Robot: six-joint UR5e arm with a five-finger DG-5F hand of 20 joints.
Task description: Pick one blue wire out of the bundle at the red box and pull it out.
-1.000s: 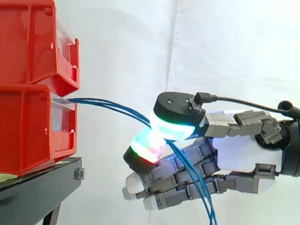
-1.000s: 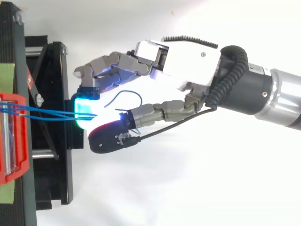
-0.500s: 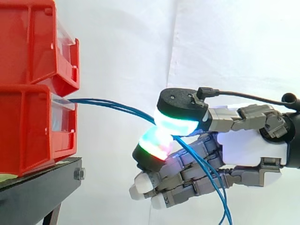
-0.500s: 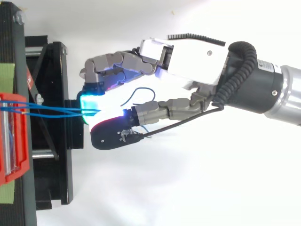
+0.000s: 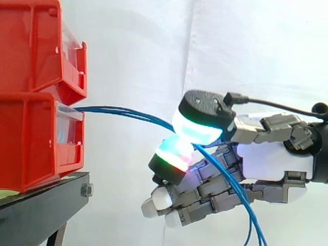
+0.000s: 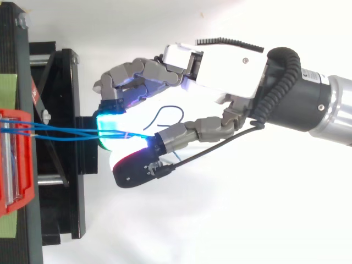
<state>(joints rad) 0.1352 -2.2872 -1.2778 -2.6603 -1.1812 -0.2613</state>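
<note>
Several blue wires (image 5: 128, 113) run from the front edge of the lower red bin (image 5: 31, 143) to my hand (image 5: 271, 159), then hang down past the palm. The glowing pads (image 5: 197, 128) are closed on them in a pinch; I cannot tell whether one strand or the lot is caught. Since a second ago the hand has hardly moved and it now holds still before the bin, so I judge the pull is not under way. There is open room rightward before the white curtain (image 5: 246, 51). The black stand (image 5: 41, 205) sits well apart, low left.
</note>
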